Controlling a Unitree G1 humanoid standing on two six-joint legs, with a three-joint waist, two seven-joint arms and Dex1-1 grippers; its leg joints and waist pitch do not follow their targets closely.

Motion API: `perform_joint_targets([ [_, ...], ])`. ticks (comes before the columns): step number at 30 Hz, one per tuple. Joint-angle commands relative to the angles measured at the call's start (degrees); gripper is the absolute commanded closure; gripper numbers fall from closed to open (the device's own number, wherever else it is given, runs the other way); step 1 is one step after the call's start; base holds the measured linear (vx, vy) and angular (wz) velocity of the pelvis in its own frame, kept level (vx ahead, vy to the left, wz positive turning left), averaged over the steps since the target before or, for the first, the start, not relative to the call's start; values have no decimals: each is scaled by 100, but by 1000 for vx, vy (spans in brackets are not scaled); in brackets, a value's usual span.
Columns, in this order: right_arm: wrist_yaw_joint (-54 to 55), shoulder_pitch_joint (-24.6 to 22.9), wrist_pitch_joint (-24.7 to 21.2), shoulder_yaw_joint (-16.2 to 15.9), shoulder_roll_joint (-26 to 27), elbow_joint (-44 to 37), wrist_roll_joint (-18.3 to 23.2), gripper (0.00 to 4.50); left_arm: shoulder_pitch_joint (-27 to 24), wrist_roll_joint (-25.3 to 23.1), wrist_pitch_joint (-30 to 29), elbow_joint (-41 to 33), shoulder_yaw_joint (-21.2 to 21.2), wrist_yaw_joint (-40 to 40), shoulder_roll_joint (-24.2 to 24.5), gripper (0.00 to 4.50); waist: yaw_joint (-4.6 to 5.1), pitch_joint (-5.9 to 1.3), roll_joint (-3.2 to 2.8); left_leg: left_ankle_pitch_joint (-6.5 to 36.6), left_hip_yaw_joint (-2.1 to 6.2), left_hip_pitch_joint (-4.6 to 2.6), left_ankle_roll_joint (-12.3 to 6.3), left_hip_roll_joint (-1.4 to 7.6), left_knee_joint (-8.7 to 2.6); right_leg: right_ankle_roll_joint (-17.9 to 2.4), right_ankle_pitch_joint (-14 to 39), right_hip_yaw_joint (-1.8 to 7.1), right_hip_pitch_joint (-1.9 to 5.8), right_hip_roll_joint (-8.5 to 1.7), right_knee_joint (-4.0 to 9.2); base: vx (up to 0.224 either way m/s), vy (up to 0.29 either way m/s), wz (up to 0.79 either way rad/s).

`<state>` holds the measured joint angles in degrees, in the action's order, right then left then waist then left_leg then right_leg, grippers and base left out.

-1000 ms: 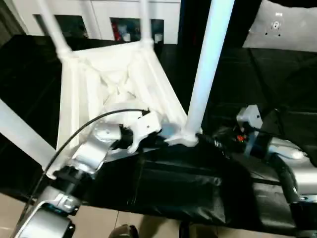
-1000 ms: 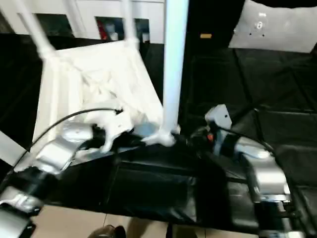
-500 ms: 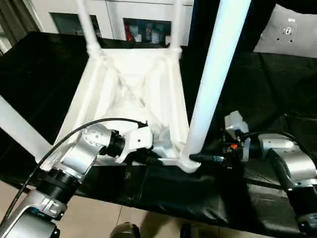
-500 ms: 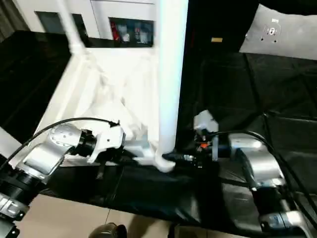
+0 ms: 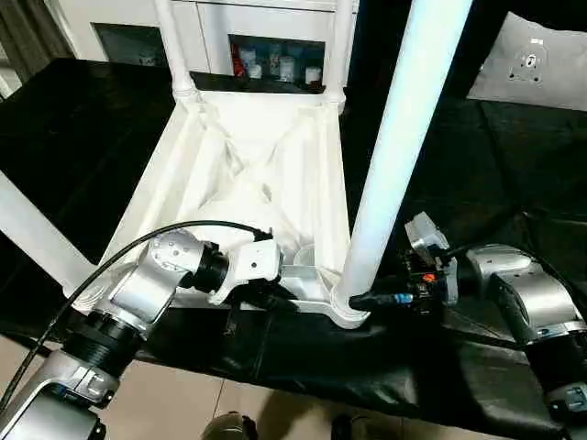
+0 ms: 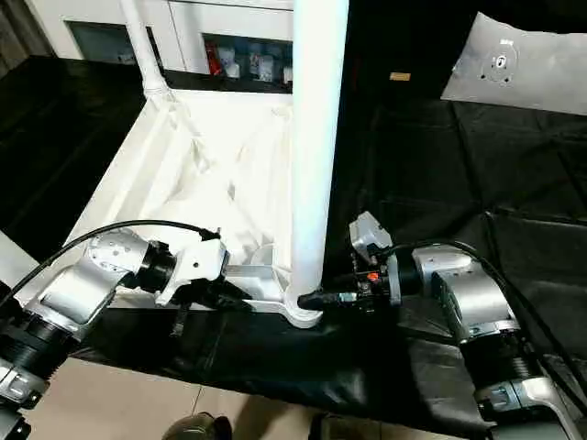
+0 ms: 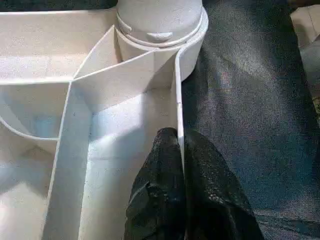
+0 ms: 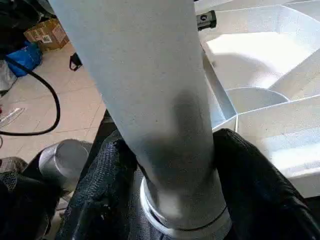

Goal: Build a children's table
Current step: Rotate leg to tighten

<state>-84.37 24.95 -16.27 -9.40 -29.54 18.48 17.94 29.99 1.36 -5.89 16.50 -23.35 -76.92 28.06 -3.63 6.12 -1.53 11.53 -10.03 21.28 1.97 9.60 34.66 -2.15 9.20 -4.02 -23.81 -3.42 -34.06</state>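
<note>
The white children's table [image 5: 248,174] lies upside down on black cloth, its X-ribbed underside facing up. All four legs stand in its corner sockets. My left gripper [image 5: 275,298] is shut on the thin rim wall [image 7: 178,100] beside the near right socket [image 7: 160,30], one black finger [image 7: 160,200] on each side. My right gripper [image 5: 369,299] is shut on the base of the near right leg [image 5: 394,156]. Its fingers [image 8: 250,185] press against both sides of that leg [image 8: 150,100], just above the socket collar.
A white panel [image 5: 537,60] lies at the back right of the black cloth [image 5: 514,183]. Cabinets with glass doors [image 5: 275,64] stand behind. My left arm's cable [image 5: 119,261] arcs over the near rim. Tiled floor [image 5: 183,403] shows below the front edge.
The whole picture has shifted and steadied as the camera moved. Both grippers stay at the table's near right corner, and the right one now sits closer around the leg's base.
</note>
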Motion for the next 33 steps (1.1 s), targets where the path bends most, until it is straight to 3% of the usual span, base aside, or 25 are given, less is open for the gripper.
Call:
perform_joint_targets([
  [1, -3, -65, -220, 10, 36, -139, 185, 241, 81, 59, 17, -103, -170, -262, -55, 450, 25, -439, 73, 495, 92, -51, -649, 363, -382, -1290, 1503, 309, 345, -490, 390, 0, 0, 0],
  [6, 876, -463, -578, 84, 390, -748, 218, 243, 147, 120, -621, -175, 9, 255, -340, 450, 28, -426, 84, 544, 100, -59, -592, 361, -399, -1217, 1707, 308, 331, -497, 414, 0, 0, 0],
  [7, 1530, -589, -750, 115, 667, -938, 89, 243, 175, 51, -824, -144, 51, 596, -523, 450, 41, -387, 73, 655, 97, -69, -525, 361, -419, -1149, 1922, 314, 305, -486, 460, 0, 0, 0],
  [8, 1694, -613, -800, 135, 747, -977, 70, 244, 181, 33, -867, -136, 61, 687, -574, 450, 74, -364, 87, 870, 113, -76, -412, 342, -434, -1068, 2303, 306, 307, -500, 492, 0, 0, 0],
  [9, 1831, -632, -843, 151, 814, -1009, 56, 244, 186, 17, -903, -128, 70, 763, -616, 450, 90, -355, 64, 927, 132, -64, -337, 337, -447, -1017, 2443, 301, 324, -503, 491, 0, 0, 0],
  [10, 2175, -671, -908, 204, 992, -1057, 8, 244, 209, -14, -1002, -98, 103, 978, -748, 450, 114, -349, 87, 1053, 126, -94, -273, 322, -451, -870, 2753, 302, 298, -501, 549, 0, 0, 0],
  [11, 2776, -729, -945, 273, 1288, -1093, -154, 244, 264, -27, -1202, -52, 161, 1311, -991, 450, 161, -326, 64, 1118, 139, -72, -224, 308, -462, -811, 2920, 297, 298, -510, 567, 0, 0, 0],
  [13, 3112, -756, -964, 313, 1451, -1101, -252, 246, 298, -44, -1294, -21, 190, 1492, -1117, 450, 247, -308, 84, 1310, 167, -57, -156, 287, -476, -633, 3311, 261, 306, -505, 615, 0, 0, 0],
  [14, 3867, -791, -1093, 422, 1787, -1109, -469, 246, 386, -91, -1498, 70, 246, 1863, -1387, 450, 284, -297, 53, 1359, 176, -64, -146, 276, -480, -556, 3390, 255, 291, -500, 640, 0, 0, 0],
  [17, 4768, -813, -1266, 595, 2211, -1115, -638, 249, 507, -174, -1670, 217, 318, 2340, -1721, 450, 389, -295, 58, 1392, 180, -60, -174, 263, -485, -540, 3323, 251, 270, -489, 671, 0, 0, 0],
  [19, 5193, -820, -1335, 658, 2418, -1143, -721, 250, 554, -228, -1756, 263, 359, 2556, -1879, 450, 407, -295, 42, 1383, 179, -89, -210, 271, -485, -572, 3182, 265, 254, -496, 681, 0, 0, 0],
  [23, 6664, -599, -1454, 976, 3453, -932, -812, 250, 746, -387, -1921, 431, 490, 3383, -2544, 450, 471, -298, 11, 1421, 184, -83, -191, 305, -529, -832, 2482, 285, 254, -480, 619, 0, 0, 0],
  [28, 7119, -633, -1276, 1328, 3556, -903, -806, 195, 675, -428, -1938, 279, 399, 3304, -2478, 450, 459, -288, 19, 1280, 161, -69, -295, 297, -536, -941, 2068, 326, 273, -496, 592, 0, 0, 0],
  [33, 6806, -918, -1016, 1469, 3205, -1138, -807, 132, 529, -468, -1849, 187, 408, 3126, -2279, 450, 418, -308, 9, 967, 138, -52, -434, 309, -524, -1004, 1770, 333, 313, -505, 572, 0, 0, 0],
])
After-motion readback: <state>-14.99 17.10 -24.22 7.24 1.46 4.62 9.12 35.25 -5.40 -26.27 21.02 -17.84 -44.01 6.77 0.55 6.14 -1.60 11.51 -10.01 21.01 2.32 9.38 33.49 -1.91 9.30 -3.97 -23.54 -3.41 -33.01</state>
